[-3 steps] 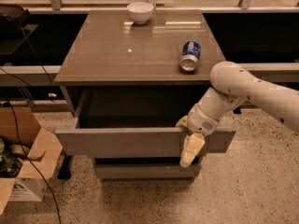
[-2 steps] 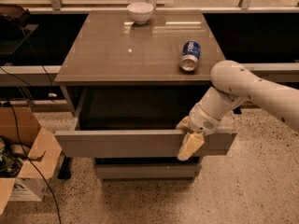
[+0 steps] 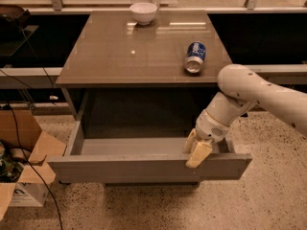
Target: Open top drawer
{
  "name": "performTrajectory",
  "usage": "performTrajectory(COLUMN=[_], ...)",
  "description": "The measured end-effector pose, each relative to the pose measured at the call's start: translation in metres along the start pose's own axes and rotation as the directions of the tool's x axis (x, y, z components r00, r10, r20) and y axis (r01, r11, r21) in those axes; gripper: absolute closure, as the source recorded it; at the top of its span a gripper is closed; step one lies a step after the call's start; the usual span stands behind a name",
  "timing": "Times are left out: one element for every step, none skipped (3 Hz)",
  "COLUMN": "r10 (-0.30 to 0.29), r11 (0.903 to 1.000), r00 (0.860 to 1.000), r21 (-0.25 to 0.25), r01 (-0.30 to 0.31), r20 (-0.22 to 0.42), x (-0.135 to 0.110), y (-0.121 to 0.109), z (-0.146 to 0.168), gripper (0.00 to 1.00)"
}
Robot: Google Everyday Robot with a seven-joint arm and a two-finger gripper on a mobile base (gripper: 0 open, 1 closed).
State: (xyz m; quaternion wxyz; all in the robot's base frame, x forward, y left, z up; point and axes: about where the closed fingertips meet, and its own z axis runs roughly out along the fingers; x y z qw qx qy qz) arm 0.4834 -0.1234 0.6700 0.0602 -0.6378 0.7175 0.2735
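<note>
At 6 o'clock the grey-brown flat-fronted top drawer (image 3: 144,167) is seen drawn well out of its cabinet. Its front panel's upper edge is clamped at 5 o'clock by the cream two-finger gripper (image 3: 195,148), one finger over the outer face and the other inside. A brown cardboard box (image 3: 29,147) is spotted at 8 o'clock. Further back, on the glossy brown cabinet top (image 3: 124,56), a blue drink can (image 3: 195,57) is laid sideways at 1 o'clock, and a white round bowl (image 3: 143,12) is set at 12.

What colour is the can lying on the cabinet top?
The can is blue with a silver end, camera view; gripper at the top drawer front.
</note>
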Motion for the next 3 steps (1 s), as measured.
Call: performTrajectory(r10=[0.026, 0.026, 0.038], r11=[0.9994, 0.9994, 0.9988], r00=[1.000, 1.000, 0.999], r21=[-0.024, -0.024, -0.032], r01=[-0.026, -0.026, -0.038], r20=[0.006, 0.006, 0.014], x=[0.0058, 0.0046, 0.0052], y=[0.0224, 0.0233, 0.0296], z=[0.0116, 0.0094, 0.0132], gripper=[0.91, 0.67, 0.44])
